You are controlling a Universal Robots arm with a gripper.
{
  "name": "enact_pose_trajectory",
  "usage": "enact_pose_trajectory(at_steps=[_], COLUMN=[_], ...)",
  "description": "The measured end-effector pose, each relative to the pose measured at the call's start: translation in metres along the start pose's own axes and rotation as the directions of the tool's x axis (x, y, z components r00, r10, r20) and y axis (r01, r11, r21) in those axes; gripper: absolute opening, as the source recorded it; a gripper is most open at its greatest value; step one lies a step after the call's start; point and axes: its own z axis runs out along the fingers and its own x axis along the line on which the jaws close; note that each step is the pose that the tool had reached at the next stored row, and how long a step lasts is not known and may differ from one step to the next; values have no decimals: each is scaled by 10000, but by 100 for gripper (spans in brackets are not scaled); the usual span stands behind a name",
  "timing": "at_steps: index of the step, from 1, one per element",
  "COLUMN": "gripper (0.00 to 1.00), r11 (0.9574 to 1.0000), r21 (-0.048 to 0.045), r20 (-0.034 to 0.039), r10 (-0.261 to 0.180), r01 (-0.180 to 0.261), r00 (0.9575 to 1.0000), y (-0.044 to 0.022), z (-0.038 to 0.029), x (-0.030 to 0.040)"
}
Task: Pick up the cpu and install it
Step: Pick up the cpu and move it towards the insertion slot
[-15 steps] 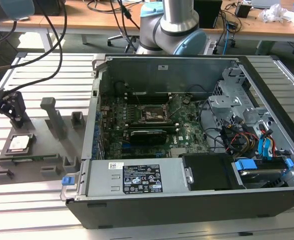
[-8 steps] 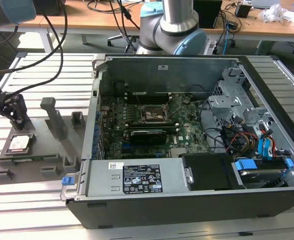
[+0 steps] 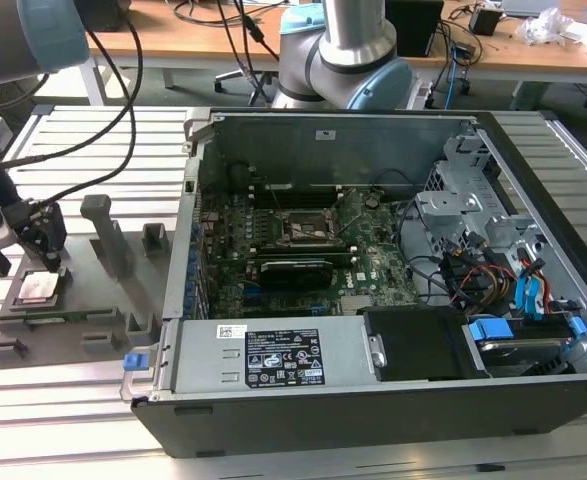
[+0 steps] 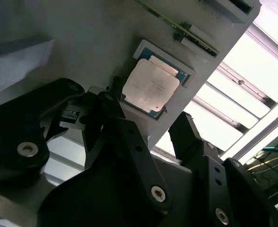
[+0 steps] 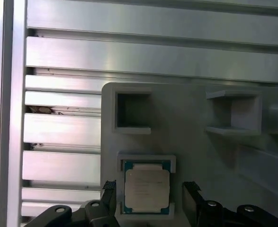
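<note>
Right now, at 9 o'clock in the exterior view, your gripper (image 3: 39,262) hangs over the grey fixture (image 3: 83,322) on the slatted table (image 3: 73,430), and the cpu (image 3: 36,288) sits in its pocket at 6 o'clock from the fingers, just beneath them. In both wrist views the jaws stand wide open with nothing in them: one black finger (image 5: 109,194) lies off each of two opposite edges of the chip, apart from it, so the chip lies squarely between them. It is close to square, so no long axis matters; I judge the alignment good. Off toward 3 o'clock, inside the open computer case (image 3: 373,410), the socket (image 3: 311,228) sits in the middle of the motherboard (image 3: 373,270).
</note>
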Motion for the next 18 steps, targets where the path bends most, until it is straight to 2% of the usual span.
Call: enact_pose_trajectory(at_steps=[4,9,10,15,18], gripper=[66,66,66,66,66], r11=[9998,9996,9994,9994,9994], r21=[50,47,45,45,46], r20=[-3,-11,-10,-10,-12], r10=[-179,-296,-334,-348,-349], r01=[179,296,334,348,349], r00=[9998,9996,9994,9994,9994], y=[-7,-46,-67,-66,-62], z=[69,178,219,283,297], x=[-11,-8,-20,-37,-36])
